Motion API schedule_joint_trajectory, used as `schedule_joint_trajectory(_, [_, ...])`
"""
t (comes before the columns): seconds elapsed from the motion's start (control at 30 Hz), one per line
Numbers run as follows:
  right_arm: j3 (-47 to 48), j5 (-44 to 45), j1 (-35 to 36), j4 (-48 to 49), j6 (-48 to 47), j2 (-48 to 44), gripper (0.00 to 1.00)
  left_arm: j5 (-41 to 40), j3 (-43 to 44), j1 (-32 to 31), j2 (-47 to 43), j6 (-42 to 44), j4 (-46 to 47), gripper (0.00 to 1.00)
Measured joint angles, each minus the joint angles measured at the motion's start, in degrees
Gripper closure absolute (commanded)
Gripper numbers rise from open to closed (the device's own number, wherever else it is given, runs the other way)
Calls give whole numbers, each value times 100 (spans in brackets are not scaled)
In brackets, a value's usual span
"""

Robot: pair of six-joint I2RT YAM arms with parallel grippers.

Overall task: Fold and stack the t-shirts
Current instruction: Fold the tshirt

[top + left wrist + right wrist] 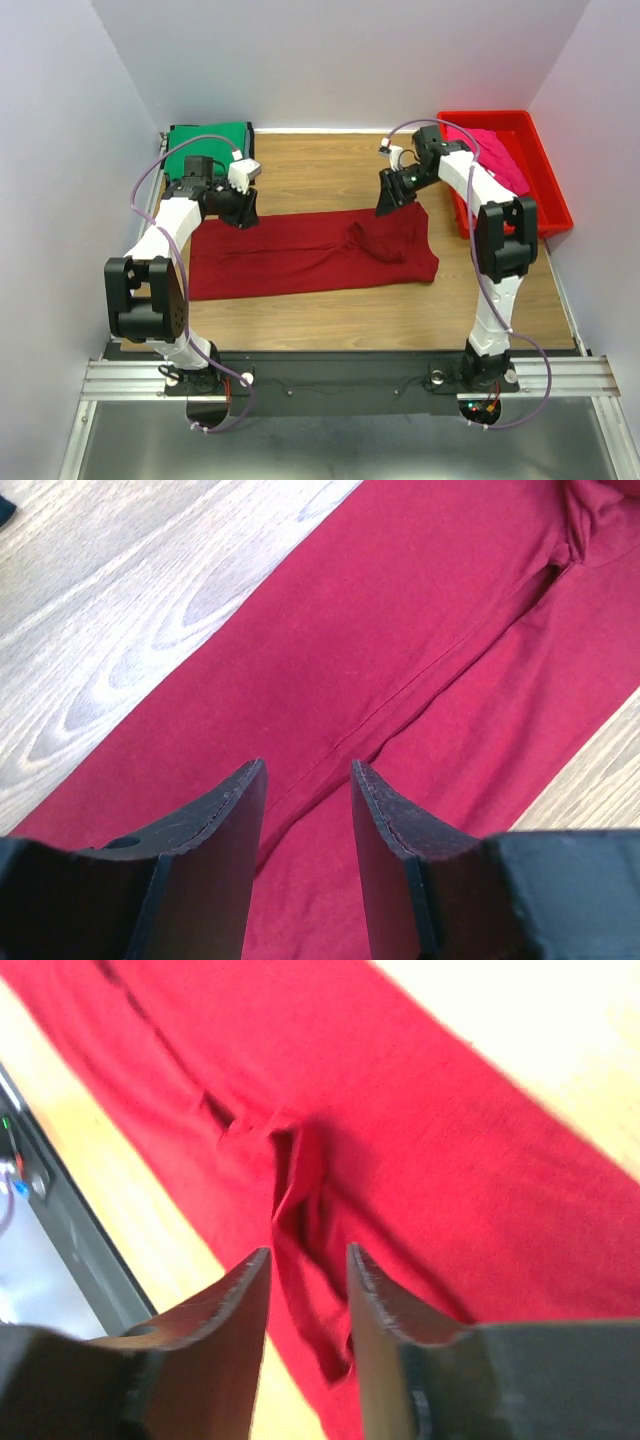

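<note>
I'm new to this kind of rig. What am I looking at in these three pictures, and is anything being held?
Two robot arms are bolted at the near edge of a wooden table. The overhead picture shows both, left arm and right arm. The other two pictures come from wrist cameras looking past each arm's black jaws. A maroon t-shirt lies spread across the table, a green t-shirt at the far left, a pink t-shirt in a red tray at the right. Both pairs of jaws stand apart above the maroon shirt, holding nothing.
</note>
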Motion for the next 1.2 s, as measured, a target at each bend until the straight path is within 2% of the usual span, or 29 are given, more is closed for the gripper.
schedule_joint_trajectory(0.03, [133,-31,22,184,190,192,67,28,0,0,0,-17,17,50])
schedule_joint_trajectory(0.17, [149,173,94,492,675,614,72,66,15,0,0,-50,24,50])
schedule_joint_trajectory(0.67, [-437,339,929,929,929,737,69,74,57,7,0,-48,26,50])
schedule_joint_trajectory(0.8, [-855,337,1051,1064,938,706,62,87,57,7,0,-48,48,49])
schedule_joint_trajectory(0.9, [-1099,297,1108,1198,999,625,51,83,50,7,0,-48,76,48])
schedule_joint_trajectory(1.2, [-1250,487,1156,1384,1123,393,46,42,-11,50,229,-111,192,48])
